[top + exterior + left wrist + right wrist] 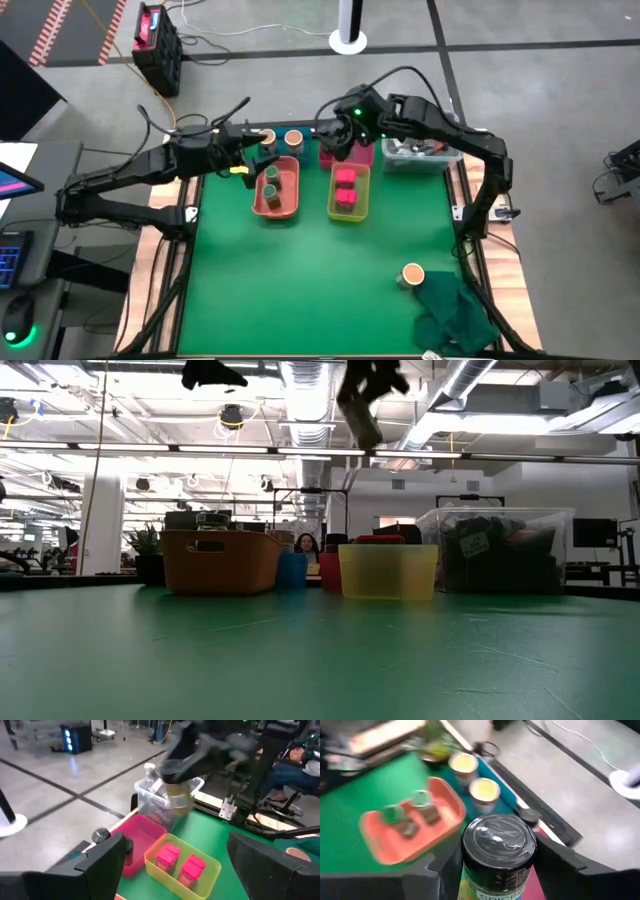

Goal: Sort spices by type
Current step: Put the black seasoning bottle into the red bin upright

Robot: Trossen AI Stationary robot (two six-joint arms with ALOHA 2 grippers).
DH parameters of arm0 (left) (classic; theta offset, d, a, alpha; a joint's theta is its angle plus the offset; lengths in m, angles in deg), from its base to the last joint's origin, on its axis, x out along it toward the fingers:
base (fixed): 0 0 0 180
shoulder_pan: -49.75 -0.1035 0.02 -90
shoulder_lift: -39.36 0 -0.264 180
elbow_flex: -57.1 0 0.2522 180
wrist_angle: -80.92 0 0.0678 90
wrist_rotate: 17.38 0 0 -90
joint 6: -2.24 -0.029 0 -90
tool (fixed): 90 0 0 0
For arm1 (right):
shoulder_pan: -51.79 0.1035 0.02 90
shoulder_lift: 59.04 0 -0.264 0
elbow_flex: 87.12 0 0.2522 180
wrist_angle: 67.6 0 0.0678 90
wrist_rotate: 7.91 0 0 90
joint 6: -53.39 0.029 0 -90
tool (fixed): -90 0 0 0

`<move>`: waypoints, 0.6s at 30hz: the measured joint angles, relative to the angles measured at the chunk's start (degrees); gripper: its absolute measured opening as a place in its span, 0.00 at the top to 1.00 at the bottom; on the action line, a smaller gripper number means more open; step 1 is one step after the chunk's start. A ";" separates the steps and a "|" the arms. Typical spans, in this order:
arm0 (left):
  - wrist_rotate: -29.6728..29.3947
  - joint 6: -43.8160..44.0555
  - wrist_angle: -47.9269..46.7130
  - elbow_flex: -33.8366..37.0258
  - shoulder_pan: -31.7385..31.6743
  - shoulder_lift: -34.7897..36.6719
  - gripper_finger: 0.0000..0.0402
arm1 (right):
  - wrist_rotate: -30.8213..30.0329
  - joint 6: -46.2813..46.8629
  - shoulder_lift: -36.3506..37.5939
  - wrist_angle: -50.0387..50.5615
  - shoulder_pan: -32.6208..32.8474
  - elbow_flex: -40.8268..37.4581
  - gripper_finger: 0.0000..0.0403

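Along the surface's far edge, an orange tray [276, 200] holds two green-topped jars [271, 181], a yellow tray [349, 211] two pink boxes [345, 189]. Right end effector [496, 885] clamps a black-capped bottle [498, 851]; left end effector [250, 152] stands apart.

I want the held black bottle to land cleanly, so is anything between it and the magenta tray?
Nothing visible blocks it. The right gripper holds the black-capped bottle above the magenta tray, which already holds two black bottles near one end. The left gripper is open over the salmon tray, off that path.
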 joint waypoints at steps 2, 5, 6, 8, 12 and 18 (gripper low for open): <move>-0.11 1.63 -0.90 0.00 0.61 0.04 0.19 | -0.99 0.91 0.33 -2.08 -1.80 -3.61 0.43; -1.43 2.72 -1.00 0.12 2.50 -0.04 0.19 | -1.47 2.13 0.48 -7.54 -3.80 -10.03 0.43; -2.52 2.92 -0.48 0.60 3.55 0.04 0.19 | -2.17 2.98 0.48 -9.67 -4.04 -12.27 0.43; -5.21 3.74 0.35 2.31 5.78 0.73 0.19 | -4.34 4.22 0.50 -13.15 -4.13 -16.48 0.43; -7.66 7.17 2.79 6.81 9.44 1.94 0.19 | -11.61 5.48 0.48 -20.51 -3.76 -23.47 0.43; -10.95 12.53 3.17 10.84 12.73 2.54 0.19 | -17.55 6.53 0.53 -34.07 -4.79 -31.89 0.43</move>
